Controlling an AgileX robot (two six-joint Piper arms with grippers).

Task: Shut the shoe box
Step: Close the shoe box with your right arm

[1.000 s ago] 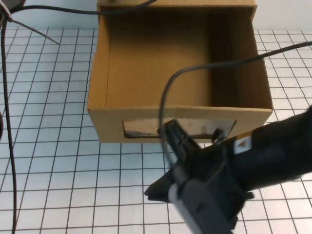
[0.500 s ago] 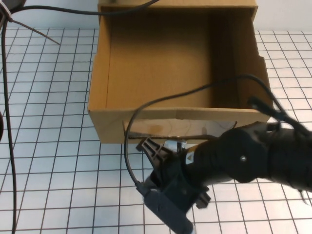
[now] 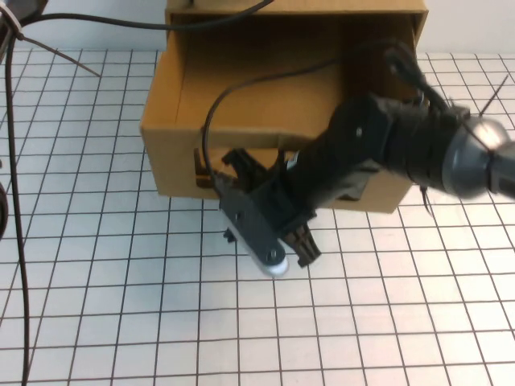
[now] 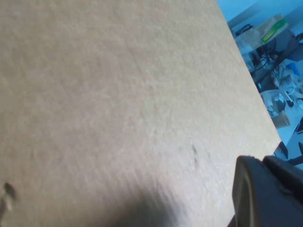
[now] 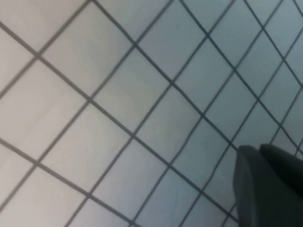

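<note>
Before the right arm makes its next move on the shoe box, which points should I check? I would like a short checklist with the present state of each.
1. Shoe box drawer open, inside visible: not ok, closing is unfinished.
2. Right gripper at the box front: ok; actual contact: cannot tell.
3. Right gripper fingers: cannot tell.
4. Black cable looping over the open drawer: not ok, it could snag.
5. Left gripper close against cardboard in its wrist view: cannot tell if it touches.
</note>
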